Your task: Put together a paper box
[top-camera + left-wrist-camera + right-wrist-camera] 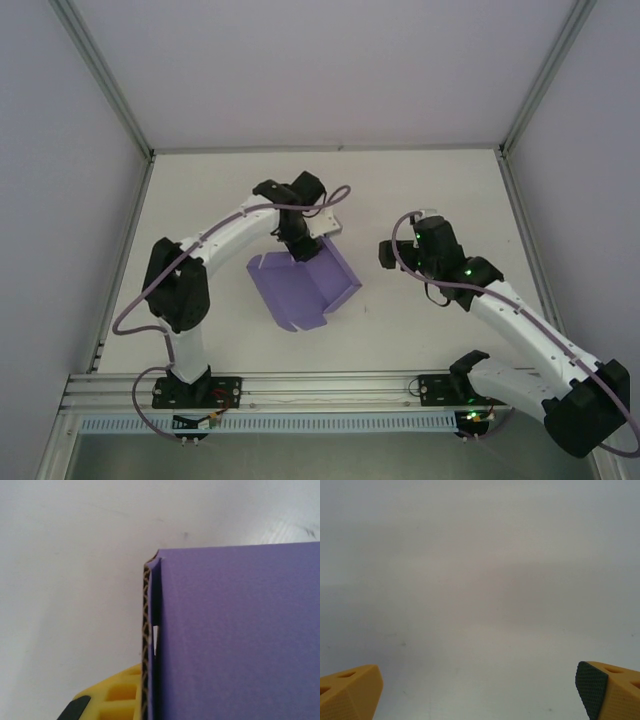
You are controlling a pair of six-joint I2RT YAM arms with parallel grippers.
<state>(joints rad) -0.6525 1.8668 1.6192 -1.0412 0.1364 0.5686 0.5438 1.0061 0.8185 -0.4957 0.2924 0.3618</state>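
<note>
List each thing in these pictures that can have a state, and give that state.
paper box: partly folded, some walls raised, held up off the table.
left gripper: shut on the far edge of the paper box.
right gripper: open, holding nothing, apart from the paper box.

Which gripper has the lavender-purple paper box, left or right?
The left gripper: it grips the raised far wall of the lavender-purple paper box. The right gripper hangs open over the white table, apart from it.
</note>
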